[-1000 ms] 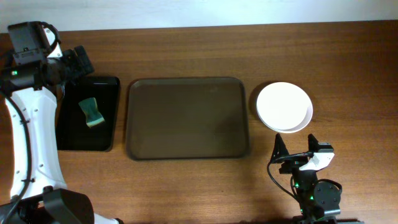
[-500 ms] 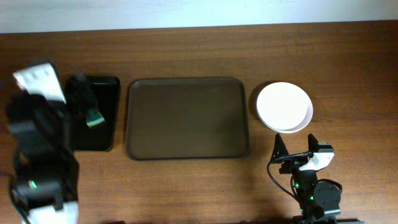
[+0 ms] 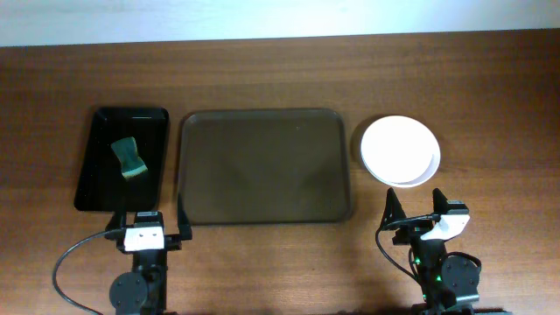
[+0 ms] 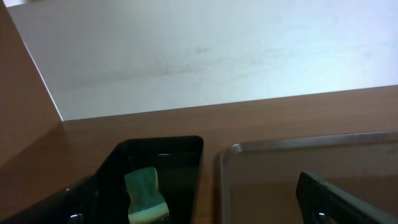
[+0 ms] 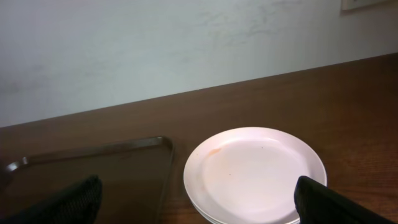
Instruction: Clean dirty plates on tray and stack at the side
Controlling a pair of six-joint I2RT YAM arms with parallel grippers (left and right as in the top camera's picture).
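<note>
While both arms sit folded low at the near edge of the table, the left gripper faces out across it, its two fingers spread wide and holding nothing. The right gripper is posed the same way, jaws apart and gripping nothing. Just ahead of the right gripper the plates lie stacked on the bare wood, off the tray and close beside its right rim. They are white, round and shallow, the lower rims peeking out under the top one, which carries a small orange-brown smear near its far-left edge. Ahead of the left gripper, a green sponge lies in a narrow black tray just left of the brown one
</note>
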